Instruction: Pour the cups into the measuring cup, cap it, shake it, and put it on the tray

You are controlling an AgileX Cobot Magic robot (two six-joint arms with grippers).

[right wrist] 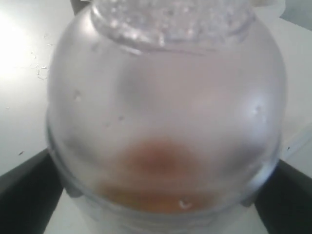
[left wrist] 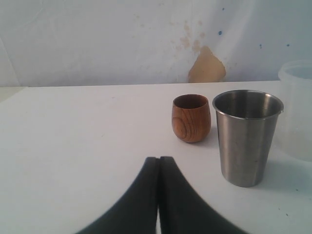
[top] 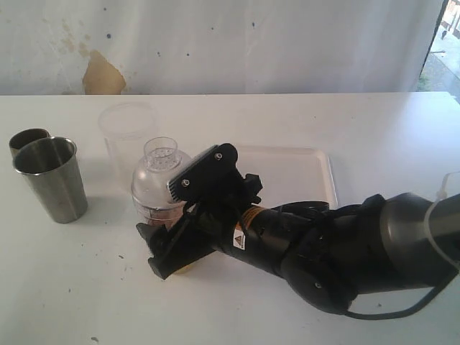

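Note:
The measuring cup [top: 161, 188] stands upright just left of the tray [top: 302, 169], capped with a clear domed lid and holding reddish-brown liquid. Its base is hidden behind my right gripper [top: 176, 219]. That gripper's jaws stand wide on either side of it. In the right wrist view the measuring cup [right wrist: 165, 112] fills the picture between the black fingers [right wrist: 24, 190], and I cannot see whether the pads touch it. A steel cup [top: 52, 178] [left wrist: 246, 136] stands at the far left. My left gripper [left wrist: 159, 158] is shut and empty, high over the table in front of it.
A small round wooden cup [left wrist: 191, 118] [top: 27, 140] sits just behind the steel cup. A frosted plastic cup [top: 128, 129] [left wrist: 297, 107] stands behind the measuring cup. My right arm [top: 338, 251] lies across the table in front of the tray. A white wall [top: 230, 43] backs the table.

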